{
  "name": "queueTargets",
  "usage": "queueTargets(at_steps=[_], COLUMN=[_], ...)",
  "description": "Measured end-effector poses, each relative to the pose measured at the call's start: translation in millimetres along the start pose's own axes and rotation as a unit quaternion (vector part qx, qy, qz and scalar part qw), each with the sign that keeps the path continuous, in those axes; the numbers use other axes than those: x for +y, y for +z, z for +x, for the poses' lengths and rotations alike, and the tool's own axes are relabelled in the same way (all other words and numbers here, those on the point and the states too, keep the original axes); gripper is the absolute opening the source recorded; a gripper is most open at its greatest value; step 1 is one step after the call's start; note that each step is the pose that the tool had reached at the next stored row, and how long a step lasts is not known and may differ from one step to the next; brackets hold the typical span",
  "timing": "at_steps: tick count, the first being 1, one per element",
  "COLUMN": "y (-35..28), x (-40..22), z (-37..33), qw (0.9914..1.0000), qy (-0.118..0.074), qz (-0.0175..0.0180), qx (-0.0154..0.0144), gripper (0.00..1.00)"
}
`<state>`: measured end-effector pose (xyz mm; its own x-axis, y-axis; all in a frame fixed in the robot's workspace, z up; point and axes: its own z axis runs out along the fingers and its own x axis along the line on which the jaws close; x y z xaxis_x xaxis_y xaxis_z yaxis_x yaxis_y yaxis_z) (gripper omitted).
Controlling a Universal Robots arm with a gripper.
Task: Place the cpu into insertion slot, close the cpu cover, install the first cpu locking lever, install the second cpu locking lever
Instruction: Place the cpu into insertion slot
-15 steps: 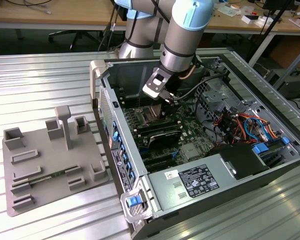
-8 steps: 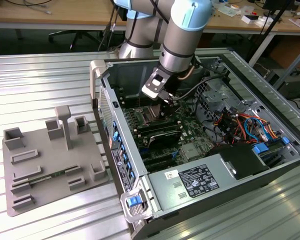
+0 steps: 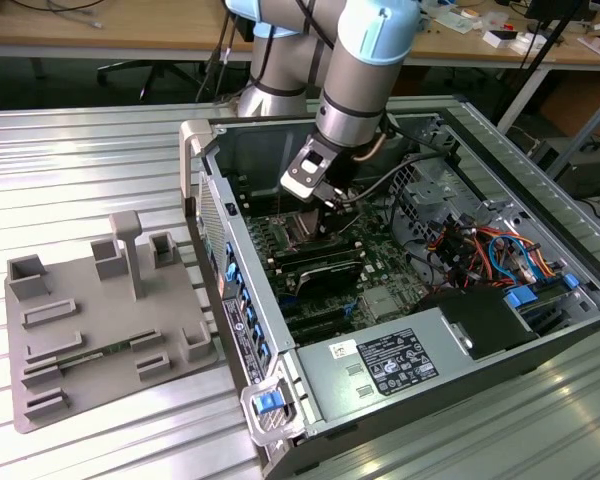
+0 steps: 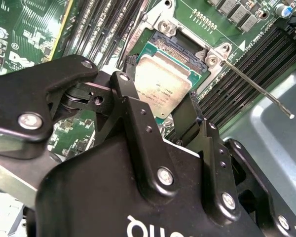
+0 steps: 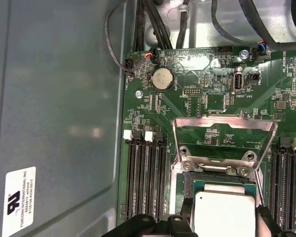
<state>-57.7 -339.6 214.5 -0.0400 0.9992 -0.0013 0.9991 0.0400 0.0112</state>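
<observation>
One pincer [image 4: 158, 101] gripping cpu [image 4: 165, 79] — over insertion slot [image 4: 186, 49], cpu cover [image 5: 224, 121] open

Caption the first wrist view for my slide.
The gripper holds the cpu over the insertion slot, with the cpu cover open.

The arm [image 3: 365, 60] is reaching into the exterior view from 12 o'clock and sloping down toward 6 o'clock, its grey and pale-blue last link leaning slightly toward 7 o'clock. The wrist [image 3: 348, 128] is pointing steeply downward, with the black gripper [image 4: 158, 90] hanging beneath it. In the second wrist view, its two fingers [image 4: 124, 89] are pinching the cpu [image 4: 164, 81] by opposite edges, the linkage bars behind them splaying outward.
</observation>
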Motion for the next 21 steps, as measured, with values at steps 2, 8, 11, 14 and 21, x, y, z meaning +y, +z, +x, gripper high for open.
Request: queueTargets(at_steps=[2, 8, 11, 14, 21], y=[1.6, 4.2, 5.1, 5.5, 6.7], x=[-0.2, -0.2, -0.2, -0.2, -0.2], z=[0.2, 1.5, 1.6, 1.6, 1.6], qw=[1.0, 1.0, 1.0, 1.0, 1.0], qy=[0.0, 0.0, 0.0, 0.0, 0.0], qz=[0.0, 0.0001, 0.0, 0.0001, 0.0], qx=[0.0, -0.0001, 0.0, 0.0, 0.0], gripper=[0.55, 0.55, 0.55, 0.55, 0.55])
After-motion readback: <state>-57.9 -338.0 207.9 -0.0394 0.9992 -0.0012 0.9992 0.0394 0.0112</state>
